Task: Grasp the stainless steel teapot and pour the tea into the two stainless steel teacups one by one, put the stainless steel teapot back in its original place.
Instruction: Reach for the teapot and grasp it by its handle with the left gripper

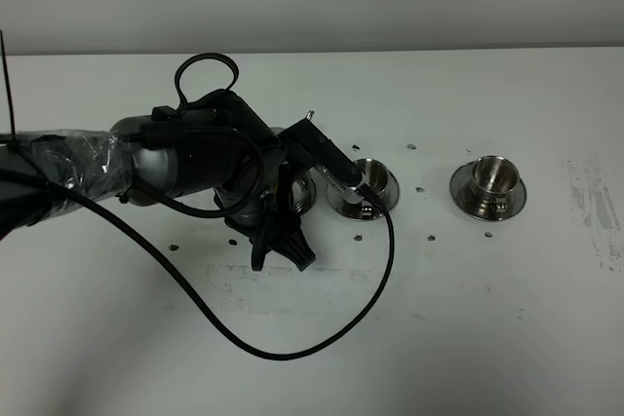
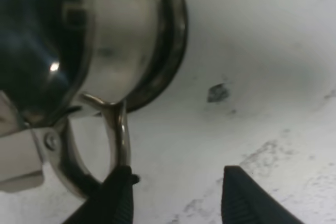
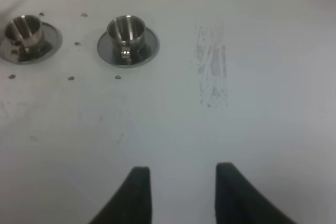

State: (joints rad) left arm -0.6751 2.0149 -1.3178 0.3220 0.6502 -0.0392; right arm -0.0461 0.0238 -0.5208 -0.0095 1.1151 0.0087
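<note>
I have the left arm (image 1: 175, 158) stretched in from the left across the worktop (image 1: 487, 319), with the wrist bent down over the teapot (image 2: 105, 40), so the high view barely shows the pot beneath it. The teapot stands at the left end of a row. To its right come the 1st cup (image 1: 378, 177), just beside it, and the 2nd cup (image 1: 490, 178), further right, each on a saucer. I judge the row is there to keep the swings from pot to cup short.

In the left wrist view the pot rests on what looks like its own saucer (image 2: 177, 45). The left fingers (image 2: 118, 203) are spread apart and clamp nothing. 1 tip sits right at the loop handle (image 2: 118, 135) and the other is well clear, so I judge the handle is not gripped. The right fingers (image 3: 137, 198) hang apart and empty, well back from both cups and out of the way.
</note>
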